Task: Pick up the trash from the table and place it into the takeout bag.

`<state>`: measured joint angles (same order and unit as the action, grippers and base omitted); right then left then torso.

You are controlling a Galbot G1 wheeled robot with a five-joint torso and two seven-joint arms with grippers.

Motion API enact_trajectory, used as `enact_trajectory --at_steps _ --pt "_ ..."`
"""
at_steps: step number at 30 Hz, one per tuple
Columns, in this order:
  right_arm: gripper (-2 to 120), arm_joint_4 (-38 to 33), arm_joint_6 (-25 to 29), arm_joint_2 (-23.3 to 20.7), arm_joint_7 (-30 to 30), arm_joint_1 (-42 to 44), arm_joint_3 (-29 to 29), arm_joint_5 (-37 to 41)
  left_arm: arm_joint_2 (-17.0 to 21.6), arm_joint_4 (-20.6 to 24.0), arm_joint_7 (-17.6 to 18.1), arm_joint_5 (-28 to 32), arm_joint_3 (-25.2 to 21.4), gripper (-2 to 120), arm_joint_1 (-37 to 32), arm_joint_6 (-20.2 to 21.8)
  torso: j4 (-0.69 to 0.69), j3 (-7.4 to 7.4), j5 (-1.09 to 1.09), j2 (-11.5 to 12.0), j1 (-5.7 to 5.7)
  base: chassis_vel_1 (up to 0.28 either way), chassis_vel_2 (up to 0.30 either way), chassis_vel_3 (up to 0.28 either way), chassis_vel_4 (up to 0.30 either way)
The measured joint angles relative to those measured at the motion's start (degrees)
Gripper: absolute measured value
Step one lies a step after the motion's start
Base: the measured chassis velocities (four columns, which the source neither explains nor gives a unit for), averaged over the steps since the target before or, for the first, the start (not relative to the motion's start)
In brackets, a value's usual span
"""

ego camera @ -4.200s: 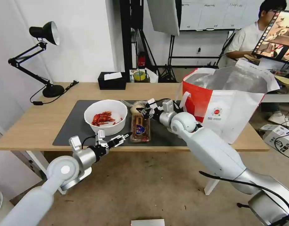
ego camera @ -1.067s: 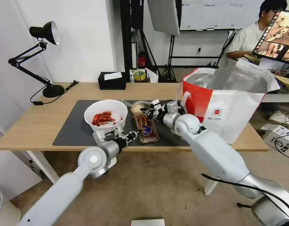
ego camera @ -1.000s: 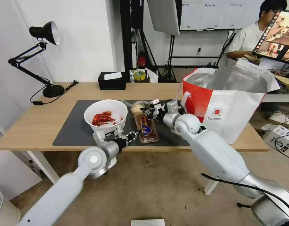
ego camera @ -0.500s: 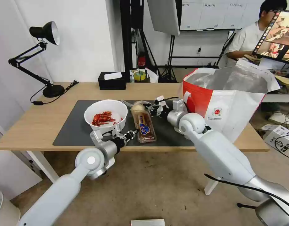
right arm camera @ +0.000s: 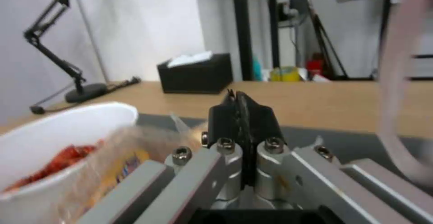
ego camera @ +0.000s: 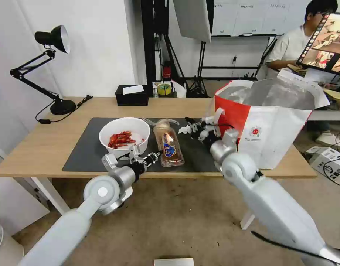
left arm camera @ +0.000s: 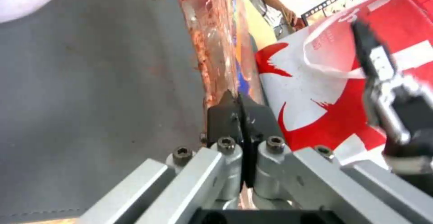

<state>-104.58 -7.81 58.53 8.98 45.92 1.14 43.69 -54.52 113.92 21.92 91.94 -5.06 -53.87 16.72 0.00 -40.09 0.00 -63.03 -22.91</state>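
A white bowl of red shellfish scraps sits on the dark mat of the table. Just right of the bowl lies the clear plastic tray, with the bagged beige bun at its far end. My left gripper is shut on the tray's near edge, fingertips together. My right gripper hovers shut and holds nothing, between the tray's far end and the takeout bag. The bag stands open at the table's right end.
A black tissue box and a tape roll stand at the table's back edge. A black desk lamp occupies the back left corner. The bag's white handle hangs close to my right wrist.
My left gripper came in from the table's front edge and shut on the tray's near corner. The tray swung slightly. My right gripper drew back from the tray's far end toward the bag.
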Motion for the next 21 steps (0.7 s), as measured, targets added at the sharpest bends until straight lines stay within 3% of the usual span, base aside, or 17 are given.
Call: enact_trajectory --at_steps 14,20,21 --pt "0 -10.3 3.2 -2.5 3.9 18.3 8.7 -4.5 1.4 3.3 0.0 0.2 -3.2 0 -2.7 -0.2 0.01 0.00 0.00 0.0 0.00 0.000 0.000 0.000 0.000" --pt "26 -16.0 6.0 -1.4 3.6 29.2 13.6 -9.9 1.7 5.7 -0.2 0.4 -5.6 0 -3.5 -0.3 0.01 0.00 -0.01 0.0 0.00 0.000 0.000 0.000 0.000" --pt "26 -16.0 6.0 -1.4 3.6 29.2 13.6 -9.9 1.7 5.7 -0.2 0.4 -5.6 0 -3.5 -0.3 0.01 0.00 -0.01 0.0 0.00 0.000 0.000 0.000 0.000"
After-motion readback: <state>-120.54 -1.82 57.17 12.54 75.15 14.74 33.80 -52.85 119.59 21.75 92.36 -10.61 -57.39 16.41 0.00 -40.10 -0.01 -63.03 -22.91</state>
